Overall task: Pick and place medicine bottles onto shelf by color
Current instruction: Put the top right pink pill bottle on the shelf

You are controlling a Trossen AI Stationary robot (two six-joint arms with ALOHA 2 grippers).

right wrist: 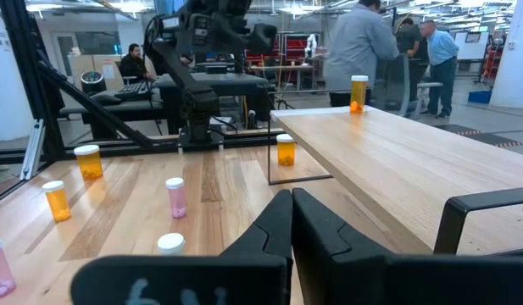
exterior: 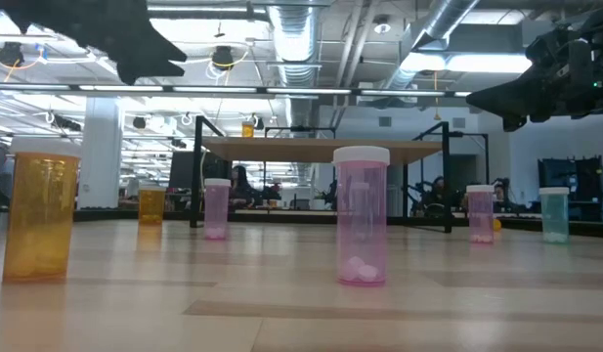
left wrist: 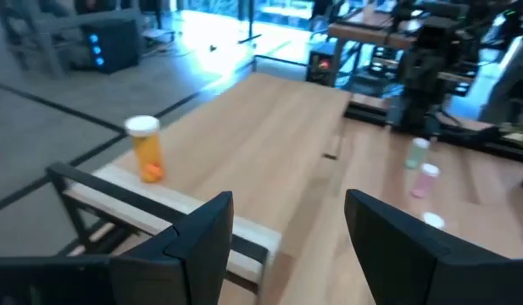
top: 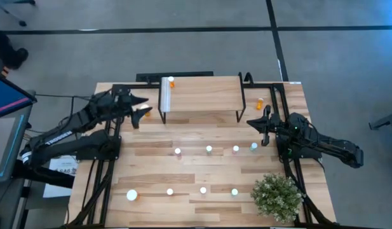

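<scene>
The shelf [top: 202,95] stands at the far middle of the table, its white ribbed strip [top: 165,95] at the left end. One orange bottle [top: 171,81] stands on its far left corner and shows as the orange bottle [left wrist: 146,148] in the left wrist view. Another orange bottle [top: 260,102] is on the table right of the shelf. Pink and teal bottles [top: 209,149] stand in a row mid-table, with more bottles [top: 203,189] nearer. My left gripper [top: 147,107] hovers open at the shelf's left end. My right gripper [top: 250,121] hovers shut by the shelf's right near leg.
A green potted plant [top: 278,196] sits at the near right corner. A large orange bottle [top: 131,195] stands near left. The shelf's black legs [top: 239,116] flank the open space under it. People stand in the room [right wrist: 358,51] beyond the table.
</scene>
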